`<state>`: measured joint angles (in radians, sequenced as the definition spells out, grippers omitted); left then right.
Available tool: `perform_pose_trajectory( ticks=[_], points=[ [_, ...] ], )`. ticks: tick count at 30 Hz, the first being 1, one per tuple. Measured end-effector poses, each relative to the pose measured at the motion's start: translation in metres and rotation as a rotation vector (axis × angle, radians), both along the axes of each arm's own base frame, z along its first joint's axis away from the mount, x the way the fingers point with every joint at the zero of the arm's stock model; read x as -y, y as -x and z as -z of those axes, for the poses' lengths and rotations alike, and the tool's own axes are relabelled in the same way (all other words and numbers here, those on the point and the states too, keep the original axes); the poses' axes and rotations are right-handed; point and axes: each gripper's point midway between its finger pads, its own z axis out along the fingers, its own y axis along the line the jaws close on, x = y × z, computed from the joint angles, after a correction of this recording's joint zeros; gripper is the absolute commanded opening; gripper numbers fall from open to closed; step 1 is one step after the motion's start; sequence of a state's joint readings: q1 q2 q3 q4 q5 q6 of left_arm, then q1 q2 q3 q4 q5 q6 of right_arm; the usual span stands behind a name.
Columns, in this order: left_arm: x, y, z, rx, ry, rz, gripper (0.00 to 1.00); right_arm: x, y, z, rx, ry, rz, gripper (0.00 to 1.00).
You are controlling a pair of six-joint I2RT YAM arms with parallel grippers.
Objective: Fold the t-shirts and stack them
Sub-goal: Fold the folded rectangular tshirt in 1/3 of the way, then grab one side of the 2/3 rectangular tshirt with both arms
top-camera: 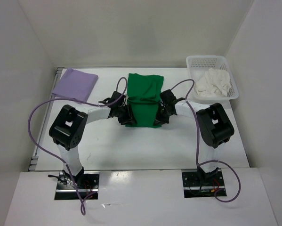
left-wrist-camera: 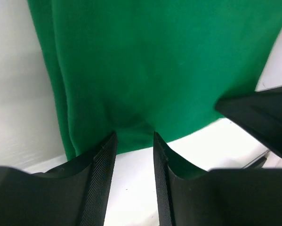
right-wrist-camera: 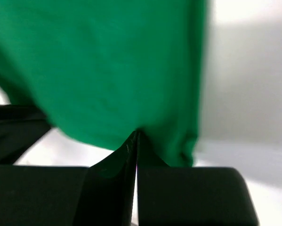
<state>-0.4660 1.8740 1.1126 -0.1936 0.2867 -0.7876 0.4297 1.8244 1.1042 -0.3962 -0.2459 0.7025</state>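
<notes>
I have both arms reaching inward over the table's middle, at the near edge of the green shirt (top-camera: 143, 99). My right gripper (right-wrist-camera: 136, 136) is pinched tight on its hem. My left gripper (left-wrist-camera: 133, 141) has fingers apart, hem between them.

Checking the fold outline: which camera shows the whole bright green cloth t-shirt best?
Top external: the bright green cloth t-shirt appears whole, lying mid-table. Both wrist views show only its near hem, at each end effector's fingertips.

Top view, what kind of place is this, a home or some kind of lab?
Probably a lab test cell, not a home: plain white walls box in a bare white table, and two arms are bolted at its near edge, with only shirts and a basket laid out.
</notes>
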Motion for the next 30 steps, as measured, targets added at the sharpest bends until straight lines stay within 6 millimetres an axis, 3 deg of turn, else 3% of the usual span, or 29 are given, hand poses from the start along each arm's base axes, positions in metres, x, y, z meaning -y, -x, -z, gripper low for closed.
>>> perform_pose_trajectory(
  ticks=[2,5,9,12,14,21,27,30],
  points=[
    [-0.002,0.002,0.001,0.015,0.020,-0.008,0.44,0.003,0.010,0.013,-0.030,0.003,0.014,0.01],
    [-0.006,0.014,0.001,0.034,0.045,-0.020,0.44,0.004,0.016,0.013,-0.011,-0.023,0.037,0.01],
    [-0.016,0.053,0.001,0.015,0.056,-0.016,0.44,-0.005,0.058,0.012,-0.024,-0.043,0.009,0.01],
    [-0.026,0.091,0.000,-0.027,0.032,0.002,0.47,-0.012,0.098,0.011,-0.070,-0.042,-0.045,0.12],
    [-0.036,0.109,-0.004,-0.050,0.000,0.004,0.52,-0.010,0.107,0.004,-0.082,-0.032,-0.048,0.22],
    [-0.053,0.108,-0.041,0.032,-0.009,-0.052,0.55,-0.009,0.096,-0.033,0.006,-0.066,-0.008,0.36],
    [-0.067,0.123,-0.010,-0.064,-0.051,-0.096,0.58,0.012,0.124,-0.017,-0.041,-0.045,0.042,0.45],
    [-0.066,0.127,0.005,-0.125,-0.057,-0.098,0.56,0.021,0.134,-0.005,-0.072,-0.025,0.065,0.45]
  ],
)
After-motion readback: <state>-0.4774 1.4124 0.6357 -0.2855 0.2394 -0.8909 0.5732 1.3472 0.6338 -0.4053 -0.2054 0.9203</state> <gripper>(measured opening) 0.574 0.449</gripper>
